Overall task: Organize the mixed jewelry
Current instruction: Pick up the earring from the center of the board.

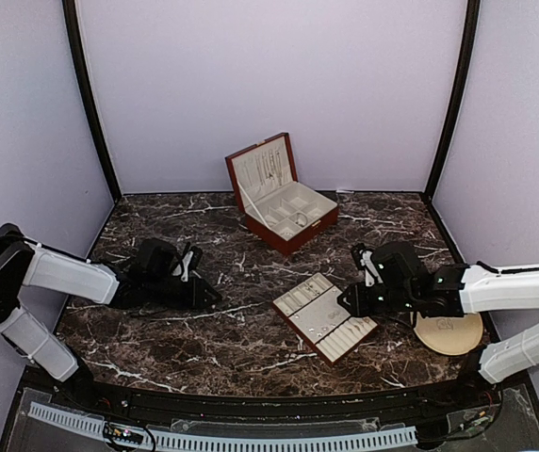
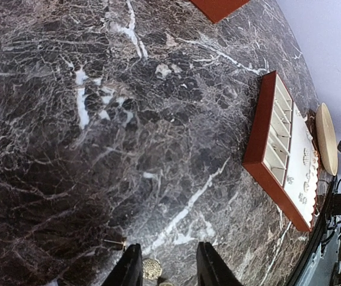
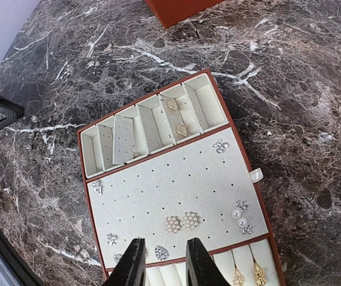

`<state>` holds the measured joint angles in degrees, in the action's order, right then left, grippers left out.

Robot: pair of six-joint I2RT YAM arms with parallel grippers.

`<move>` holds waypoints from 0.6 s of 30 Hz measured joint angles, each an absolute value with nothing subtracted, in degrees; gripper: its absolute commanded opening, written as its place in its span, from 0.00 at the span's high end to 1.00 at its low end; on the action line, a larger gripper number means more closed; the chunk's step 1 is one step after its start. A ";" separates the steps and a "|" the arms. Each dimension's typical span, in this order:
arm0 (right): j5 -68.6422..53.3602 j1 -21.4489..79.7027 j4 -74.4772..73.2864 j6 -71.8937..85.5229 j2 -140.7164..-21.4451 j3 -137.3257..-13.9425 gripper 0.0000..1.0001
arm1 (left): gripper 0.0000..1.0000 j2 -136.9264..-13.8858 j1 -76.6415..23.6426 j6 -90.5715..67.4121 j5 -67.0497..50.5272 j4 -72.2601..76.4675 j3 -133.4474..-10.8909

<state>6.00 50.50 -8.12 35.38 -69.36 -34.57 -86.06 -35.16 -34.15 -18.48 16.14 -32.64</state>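
The jewelry is tiny. In the right wrist view an insert tray (image 3: 158,179) with cream lining holds two pearl-cluster studs (image 3: 181,222), a crystal teardrop (image 3: 161,252), a sparkly stud (image 3: 220,146), gold heart pieces (image 3: 176,116) and gold earrings (image 3: 248,275). My right gripper (image 3: 163,262) is open just above the tray's near edge (image 1: 345,303). My left gripper (image 2: 169,271) is open low over the marble, with a small round gold filigree piece (image 2: 152,268) lying between its fingers beside the left finger (image 2: 130,268). A thin pin (image 2: 114,241) lies just left of it.
An open red-brown jewelry box (image 1: 284,193) stands at the back centre. The insert tray (image 1: 324,315) lies front centre on the dark marble table (image 1: 251,339). A round beige plate (image 1: 449,331) sits at the right under my right arm. A small pearl (image 3: 34,118) lies on the marble.
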 measured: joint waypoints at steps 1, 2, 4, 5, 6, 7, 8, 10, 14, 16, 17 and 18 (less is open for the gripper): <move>6.04 50.50 -8.08 35.48 -69.12 -34.44 0.74 | 0.69 -86.83 -35.16 -34.28 -18.46 16.19 -32.82; 6.07 50.50 -7.97 35.66 -68.86 -34.28 0.74 | 0.70 -87.31 -35.18 -34.33 -18.41 16.23 -32.97; 6.09 50.50 -7.70 35.79 -68.58 -34.20 0.74 | 0.71 -88.20 -35.29 -34.33 -18.26 16.21 -33.65; 6.09 50.50 -7.62 35.86 -68.55 -34.20 0.74 | 0.71 -88.58 -35.35 -34.30 -18.06 16.23 -34.02; 6.09 50.50 -7.51 35.92 -68.53 -34.17 0.74 | 0.71 -88.92 -35.44 -34.28 -17.80 16.21 -34.41; 6.09 50.50 -7.38 35.99 -68.53 -34.13 0.74 | 0.71 -89.23 -35.55 -34.24 -17.52 16.21 -34.74; 6.09 50.50 -7.29 36.05 -68.53 -34.09 0.74 | 0.71 -89.43 -35.64 -34.17 -17.32 16.23 -34.89; 6.07 50.50 -7.25 36.12 -68.53 -34.04 0.74 | 0.72 -89.82 -35.81 -34.06 -16.86 16.21 -35.00; 6.09 50.50 -7.25 36.12 -68.55 -34.04 0.74 | 0.72 -90.63 -36.07 -33.41 -15.44 15.86 -35.16; 6.07 50.50 -7.22 36.12 -68.55 -34.04 0.74 | 0.72 -90.70 -36.32 -33.12 -14.68 15.46 -35.29; 6.07 50.50 -7.22 36.12 -68.55 -34.04 0.74 | 0.72 -90.70 -36.53 -32.95 -14.22 15.29 -35.33; 6.07 50.50 -7.22 36.12 -68.55 -34.04 0.74 | 0.71 -90.70 -36.64 -32.71 -13.91 15.22 -35.33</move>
<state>6.07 50.50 -7.22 36.12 -68.55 -34.04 -90.70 -36.64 -32.71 -13.91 15.22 -35.33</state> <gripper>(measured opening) 0.260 0.283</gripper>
